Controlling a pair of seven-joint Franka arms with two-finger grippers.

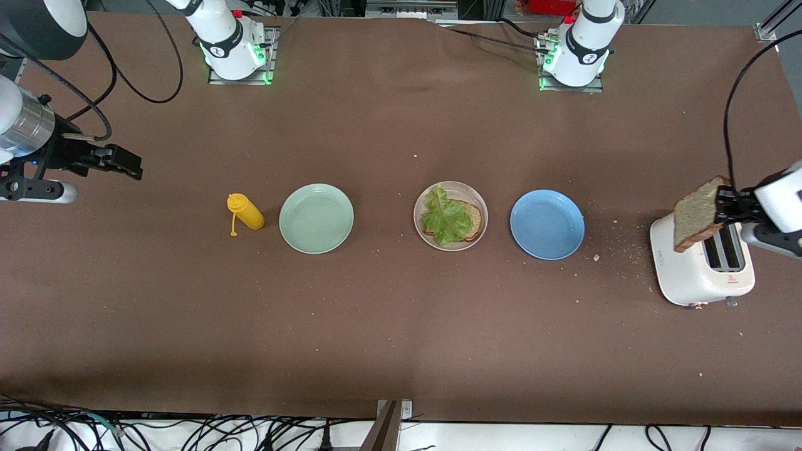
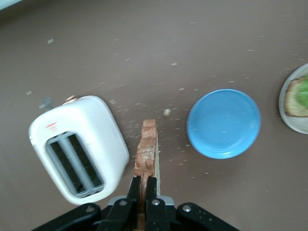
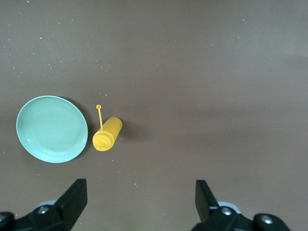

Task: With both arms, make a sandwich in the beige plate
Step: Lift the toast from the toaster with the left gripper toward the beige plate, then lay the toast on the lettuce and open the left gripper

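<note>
My left gripper [image 1: 720, 210] clamps a bread slice [image 1: 697, 215] upright in the air over the toaster [image 1: 695, 269]. My right gripper [image 3: 139, 197] waits wide open over bare table near the yellow bottle [image 1: 246, 212]. The beige plate [image 1: 423, 235] holds bread under lettuce [image 1: 446, 217], between the green plate [image 1: 316, 218] and blue plate [image 1: 547, 224].

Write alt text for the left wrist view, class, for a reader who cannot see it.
The left gripper is shut on a slice of bread, held edge-on above the brown table beside a white toaster. A blue plate lies nearby, and the beige plate with bread and lettuce shows at the edge.
</note>
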